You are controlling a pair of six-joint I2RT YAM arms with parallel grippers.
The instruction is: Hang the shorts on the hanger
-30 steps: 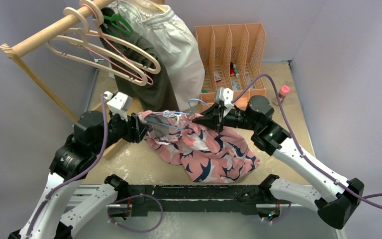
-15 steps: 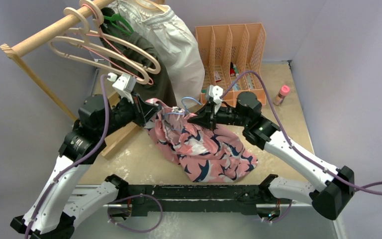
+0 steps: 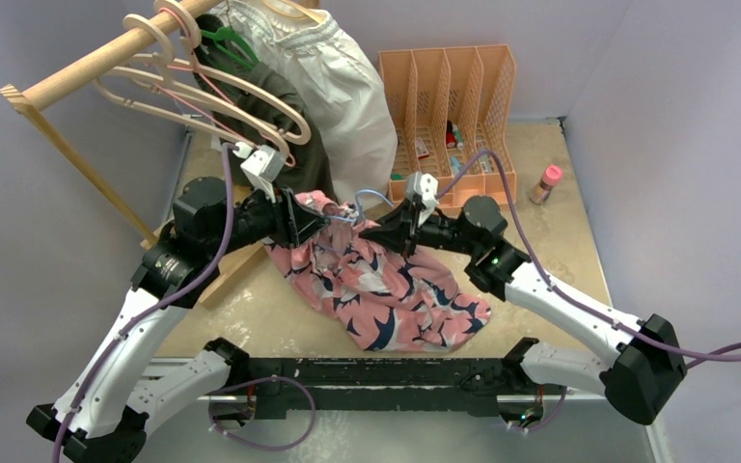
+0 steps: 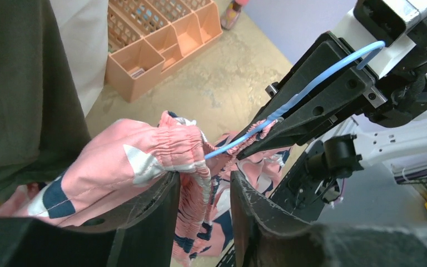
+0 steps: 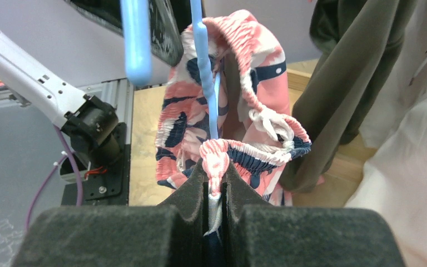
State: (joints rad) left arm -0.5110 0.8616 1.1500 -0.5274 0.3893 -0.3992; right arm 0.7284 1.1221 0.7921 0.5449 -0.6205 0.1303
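At centre frame, the right fingers (image 5: 184, 203) pinch the waistband of the pink shorts (image 3: 386, 299), the blue hanger (image 5: 203, 61) rising just beside. The left fingers (image 4: 150, 217) stand apart with waistband fabric between them. The shorts' legs drape onto the worktop (image 3: 579, 222).
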